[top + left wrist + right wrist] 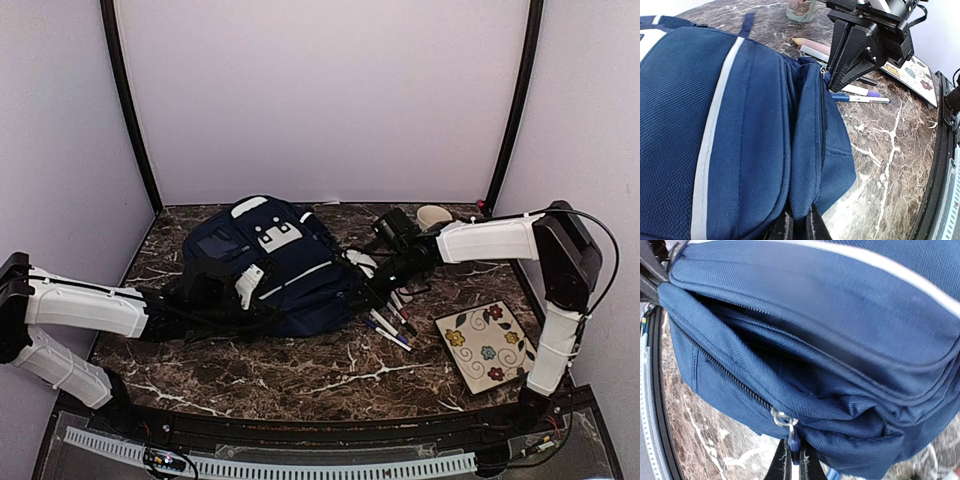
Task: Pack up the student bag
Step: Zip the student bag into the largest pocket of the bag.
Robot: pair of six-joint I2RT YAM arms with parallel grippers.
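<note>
The navy student bag (270,262) lies flat at the table's middle, white stripe and white patch facing up. My left gripper (800,227) is shut on a fold of the bag's fabric (805,150) beside a zip; in the top view it (255,308) sits at the bag's near edge. My right gripper (793,462) is shut on the blue zip pull (792,440) of a side pocket (790,365), which gapes open and looks dark inside. In the top view the right gripper (364,288) is at the bag's right side.
Several pens and markers (393,322) lie on the marble just right of the bag, also in the left wrist view (860,98). A flowered square plate (488,345) sits front right. A cup (433,216) stands at the back right.
</note>
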